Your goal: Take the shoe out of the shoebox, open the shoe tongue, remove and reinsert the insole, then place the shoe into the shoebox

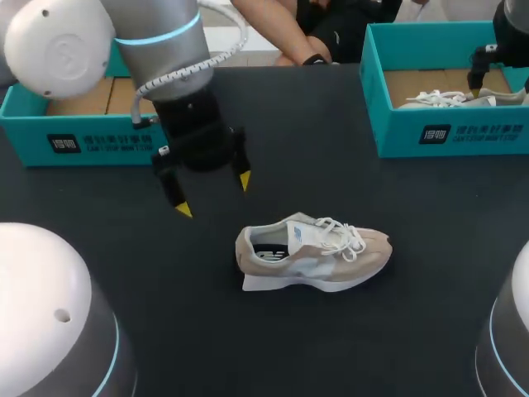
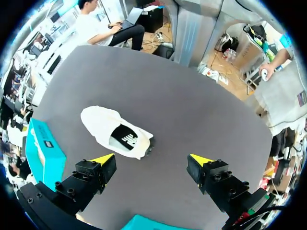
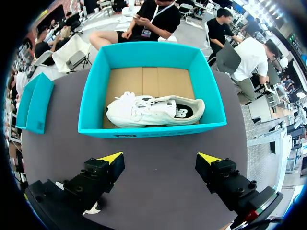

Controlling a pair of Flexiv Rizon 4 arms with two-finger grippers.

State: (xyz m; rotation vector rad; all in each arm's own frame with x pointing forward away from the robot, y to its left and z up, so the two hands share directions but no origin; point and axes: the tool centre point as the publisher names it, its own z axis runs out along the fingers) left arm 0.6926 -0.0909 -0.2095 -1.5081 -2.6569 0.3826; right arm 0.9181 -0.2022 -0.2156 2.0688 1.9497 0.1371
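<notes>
A beige shoe (image 1: 314, 252) on black table (image 1: 331, 182); left tool (image 1: 214, 195) hovers near it, fingers wide; right tool (image 3: 160, 158), also wide, faces shoebox (image 3: 153, 129) holding white shoe (image 3: 153, 111)

Open left pincer (image 2: 152, 160) over dark table (image 2: 192, 110), shoe (image 2: 115, 132) just ahead

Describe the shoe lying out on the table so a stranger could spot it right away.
On the black table, look near the middle, close to the left gripper. The beige and white sneaker stands there on its sole. Unlike the other sneaker, which sits inside the teal shoebox at the right, it is out on the bare tabletop.
</notes>
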